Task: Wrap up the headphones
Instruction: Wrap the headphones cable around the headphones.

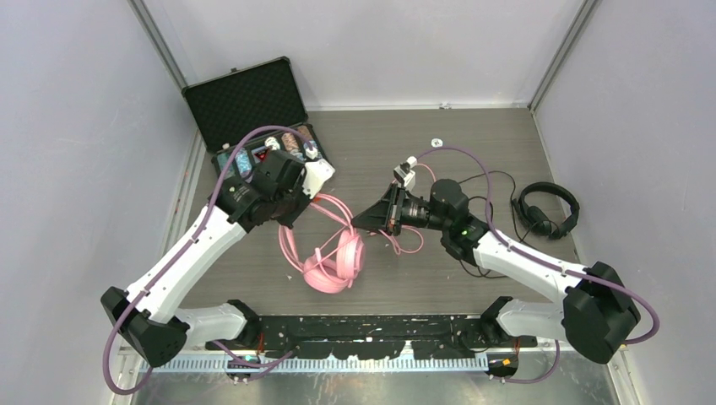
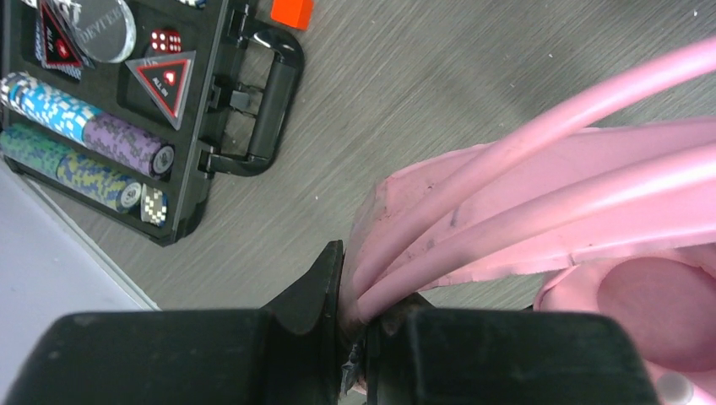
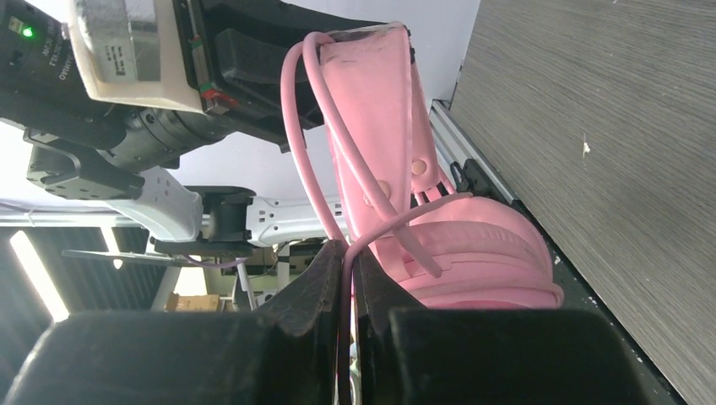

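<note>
The pink headphones (image 1: 333,261) hang from my left gripper with their ear cups clear of the table and the headband tilted up to the left. My left gripper (image 1: 314,190) is shut on the top of the headband (image 2: 591,169), pinching it together with loops of the pink cable (image 2: 523,143). To the right of the headset, my right gripper (image 1: 359,224) is shut on one strand of the pink cable (image 3: 295,126), which runs between its jaws toward the pink ear cup (image 3: 481,253). The black headphones (image 1: 547,209) lie at the far right with their thin black cable spread beside them.
An open black case (image 1: 245,97) of poker chips (image 2: 76,126) stands at the back left, close behind my left gripper. A small orange block (image 2: 292,12) lies near its handle. A small white disc (image 1: 436,143) sits at the back centre. Grey walls enclose the table.
</note>
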